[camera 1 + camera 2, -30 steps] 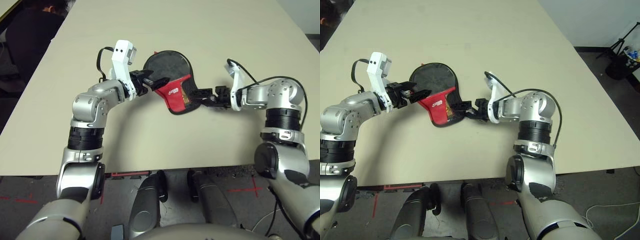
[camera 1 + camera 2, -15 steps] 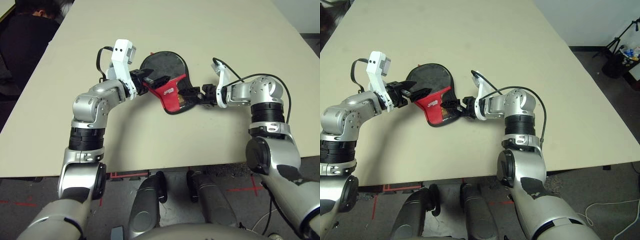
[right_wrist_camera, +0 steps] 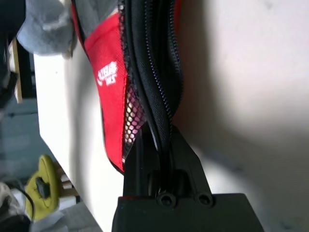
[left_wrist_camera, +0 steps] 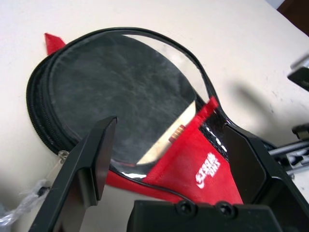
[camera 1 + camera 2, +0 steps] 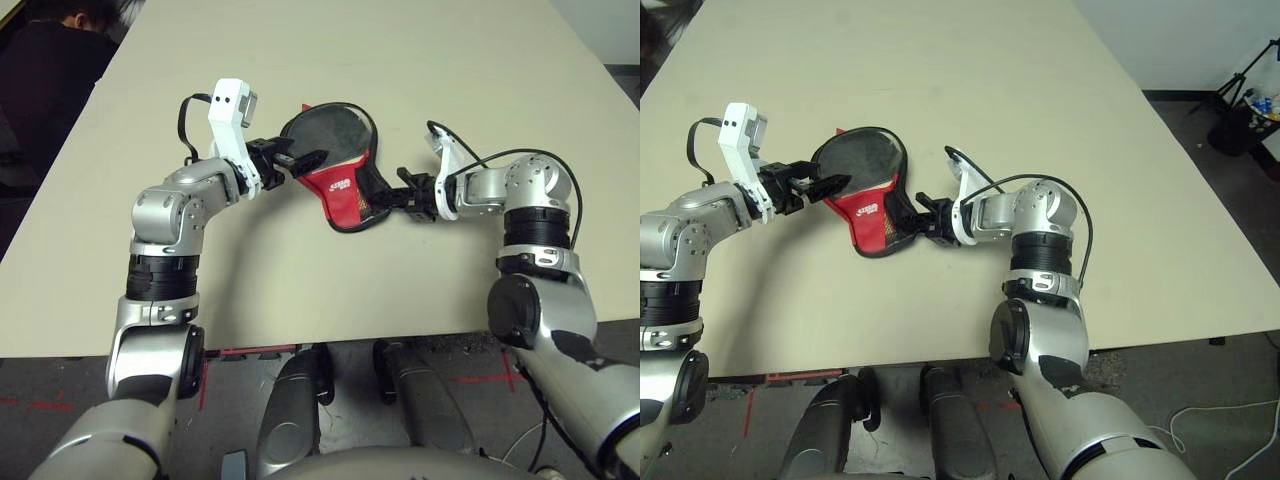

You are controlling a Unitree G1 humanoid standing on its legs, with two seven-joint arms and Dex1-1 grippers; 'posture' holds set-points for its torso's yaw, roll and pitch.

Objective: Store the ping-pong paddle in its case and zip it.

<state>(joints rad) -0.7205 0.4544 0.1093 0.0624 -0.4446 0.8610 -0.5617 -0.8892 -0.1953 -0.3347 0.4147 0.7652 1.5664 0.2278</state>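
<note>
We have the ping-pong paddle (image 4: 125, 92) inside the case (image 5: 345, 195), behind its clear side, the round head toward the far end and the light handle running under the red panel (white logo facing up). Our right gripper (image 3: 161, 154) is closed on the case's zipper rim at the near right. Our left gripper (image 4: 154, 164) stands wide open at the case's left, holding nothing, about a hand's width above the table (image 5: 270, 300).

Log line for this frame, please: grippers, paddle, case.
left gripper: open, by case | right gripper: shut on case's black rim | paddle: inside case, under clear side | case: on table
</note>
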